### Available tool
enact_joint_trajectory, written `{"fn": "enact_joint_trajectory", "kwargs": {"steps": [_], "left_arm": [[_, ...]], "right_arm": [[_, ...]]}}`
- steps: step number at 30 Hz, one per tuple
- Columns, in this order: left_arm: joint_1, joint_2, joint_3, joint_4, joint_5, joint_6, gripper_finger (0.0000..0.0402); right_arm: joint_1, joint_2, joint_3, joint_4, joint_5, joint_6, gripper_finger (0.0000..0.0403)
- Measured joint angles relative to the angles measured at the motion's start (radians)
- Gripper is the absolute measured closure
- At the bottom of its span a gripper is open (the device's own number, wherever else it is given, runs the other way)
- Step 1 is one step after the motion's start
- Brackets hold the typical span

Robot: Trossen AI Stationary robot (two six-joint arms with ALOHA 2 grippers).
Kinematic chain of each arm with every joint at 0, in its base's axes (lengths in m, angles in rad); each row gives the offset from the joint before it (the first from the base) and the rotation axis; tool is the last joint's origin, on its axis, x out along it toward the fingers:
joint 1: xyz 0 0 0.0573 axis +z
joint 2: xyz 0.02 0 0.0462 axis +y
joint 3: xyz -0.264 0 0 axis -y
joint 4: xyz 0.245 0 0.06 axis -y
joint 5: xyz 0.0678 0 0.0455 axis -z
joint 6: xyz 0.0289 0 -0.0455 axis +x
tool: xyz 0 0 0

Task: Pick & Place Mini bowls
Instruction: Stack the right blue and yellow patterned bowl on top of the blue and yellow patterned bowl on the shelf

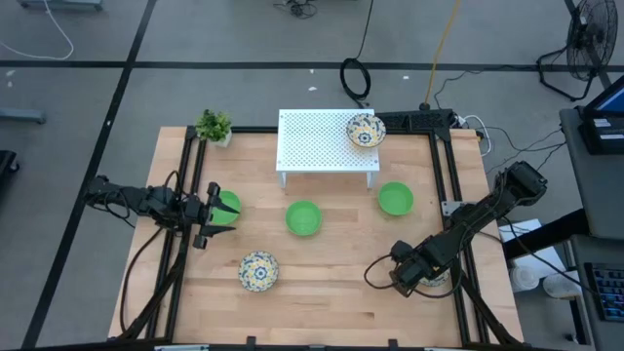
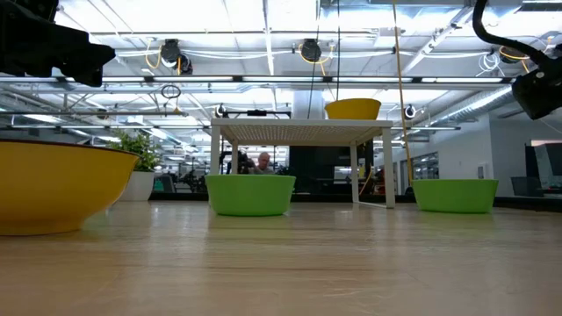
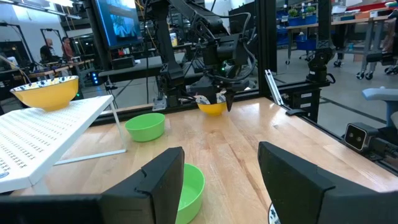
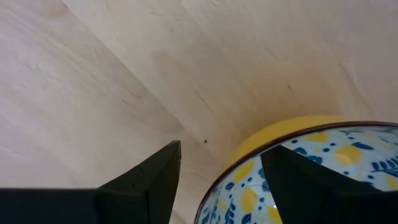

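Wooden planks made up the desk [image 1: 331, 263], framed by dark rails, with a white perforated rack [image 1: 327, 141] near the far edge and a small potted plant [image 1: 214, 126] at the far left corner. One yellow patterned bowl [image 1: 365, 131] sat on the rack's right end. A second patterned bowl [image 1: 258, 270] lay on the near left part of the desk. Two green bowls rested in the open: one [image 1: 303, 217] in the middle, another [image 1: 395, 199] right of it, just in front of the rack. A third green bowl [image 1: 227, 208] lay at the left side, right at the left hand [image 1: 214, 216], whose fingers stood apart and held nothing. The right hand [image 1: 408, 277] hung low over the near right corner, fingers spread on either side of the rim of a third patterned bowl [image 4: 311, 174]; whether they touched it could not be told.
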Motion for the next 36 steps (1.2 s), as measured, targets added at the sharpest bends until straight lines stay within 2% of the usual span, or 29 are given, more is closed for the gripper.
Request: {"fn": "enact_joint_trajectory", "kwargs": {"steps": [17, 23, 28, 36], "left_arm": [[0.000, 0.000, 0.000, 0.000, 0.000, 0.000, 0.0190], [0.000, 0.000, 0.000, 0.000, 0.000, 0.000, 0.0190], [0.000, 0.000, 0.000, 0.000, 0.000, 0.000, 0.0190], [0.000, 0.000, 0.000, 0.000, 0.000, 0.000, 0.0190]], "right_arm": [[0.000, 0.000, 0.000, 0.000, 0.024, -0.017, 0.0193], [0.001, 0.000, 0.000, 0.004, -0.037, 0.021, 0.0193], [-0.006, 0.000, 0.000, 0.046, -0.047, 0.093, 0.0193], [-0.026, 0.000, 0.000, 0.151, -0.021, 0.096, 0.0193]]}}
